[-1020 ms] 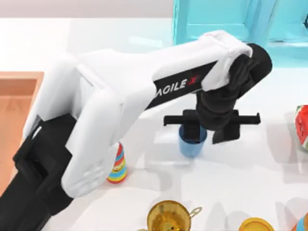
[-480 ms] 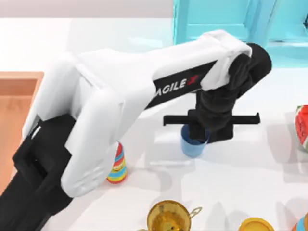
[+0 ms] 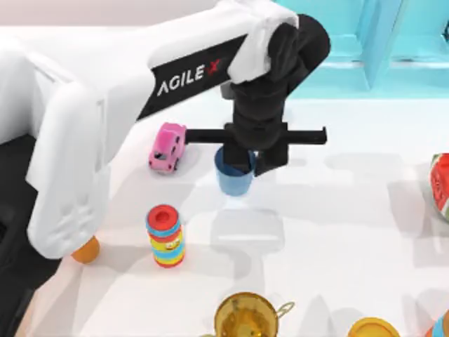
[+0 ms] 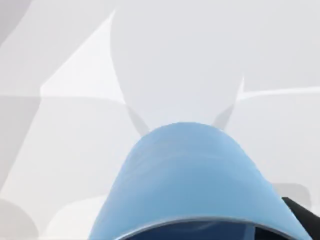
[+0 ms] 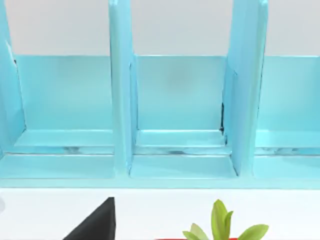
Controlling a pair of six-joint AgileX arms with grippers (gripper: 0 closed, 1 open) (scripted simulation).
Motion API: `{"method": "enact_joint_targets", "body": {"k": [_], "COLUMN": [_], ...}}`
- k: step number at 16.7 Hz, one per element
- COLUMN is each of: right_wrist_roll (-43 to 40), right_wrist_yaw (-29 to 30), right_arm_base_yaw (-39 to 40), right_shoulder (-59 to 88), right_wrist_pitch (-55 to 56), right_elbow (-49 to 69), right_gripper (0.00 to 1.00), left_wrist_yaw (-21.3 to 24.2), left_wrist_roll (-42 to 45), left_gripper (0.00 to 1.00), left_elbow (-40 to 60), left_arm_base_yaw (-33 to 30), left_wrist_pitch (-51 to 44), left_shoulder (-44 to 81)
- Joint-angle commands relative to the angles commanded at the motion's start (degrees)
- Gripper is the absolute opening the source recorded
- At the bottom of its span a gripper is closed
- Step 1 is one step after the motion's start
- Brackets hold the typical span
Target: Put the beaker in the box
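1. So, my left gripper (image 3: 245,160) hangs over the middle of the table, just beside the pink toy car (image 3: 167,147) on the car's right, with its fingers reaching down into and around the rim of the beaker (image 3: 234,174).
2. Its jaws look clamped on the beaker's rim. In the left wrist view the blue wall of the beaker (image 4: 192,180) sits right up against the camera, with bare white table (image 4: 75,165) beyond it.
3. Judging by the shadow (image 3: 245,232) set apart below it, I'd say the beaker is lifted clear of the table, upright, mouth up.
4. What the next move turns on: only a sliver of the box's edge is in view now, at the lower left of the top view. The arm's body covers the left side of the top view, so I cannot see the rest of the box from here.
5. My right arm is parked; its wrist view faces the turquoise shelf (image 5: 175,100), with a green plant tip (image 5: 220,225) close by.
6. Things to avoid near the carry path: the toy car and the striped ring stack (image 3: 165,236).
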Motion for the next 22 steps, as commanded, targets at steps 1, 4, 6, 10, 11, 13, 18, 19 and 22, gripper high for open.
{"method": "enact_joint_targets", "body": {"k": [1,4,6,10,11,13,18,19,22], "right_wrist_roll": [0.0,0.0,0.0,0.0,0.0,0.0,0.0,0.0,0.0], "right_wrist_yaw": [0.0,0.0,0.0,0.0,0.0,0.0,0.0,0.0,0.0], "right_arm_base_yaw": [0.0,0.0,0.0,0.0,0.0,0.0,0.0,0.0,0.0], "right_shoulder": [0.0,0.0,0.0,0.0,0.0,0.0,0.0,0.0,0.0], "right_wrist_pitch": [0.0,0.0,0.0,0.0,0.0,0.0,0.0,0.0,0.0], "right_elbow": [0.0,0.0,0.0,0.0,0.0,0.0,0.0,0.0,0.0], "right_gripper": [1.00,1.00,1.00,1.00,1.00,1.00,1.00,1.00,1.00], "left_wrist_yaw": [0.3,1.1,1.8,3.1,3.3,3.7,3.8,3.6,3.7], "left_wrist_roll": [3.5,16.7,26.7,43.4,46.2,50.0,51.3,51.4,51.7], "left_gripper": [0.00,0.00,0.00,0.00,0.00,0.00,0.00,0.00,0.00], "left_elbow": [-2.0,-9.0,-14.2,-24.4,-26.5,-29.6,-30.8,-30.6,-32.8], "left_arm_base_yaw": [3.5,17.2,27.5,44.4,47.2,51.1,52.5,52.3,52.7], "left_wrist_pitch": [-0.6,-2.3,-3.5,-5.9,-6.4,-7.2,-7.5,-7.4,-5.1], "left_shoulder": [-2.6,-11.9,-18.5,-30.7,-33.0,-36.5,-37.9,-37.6,-37.4]}}
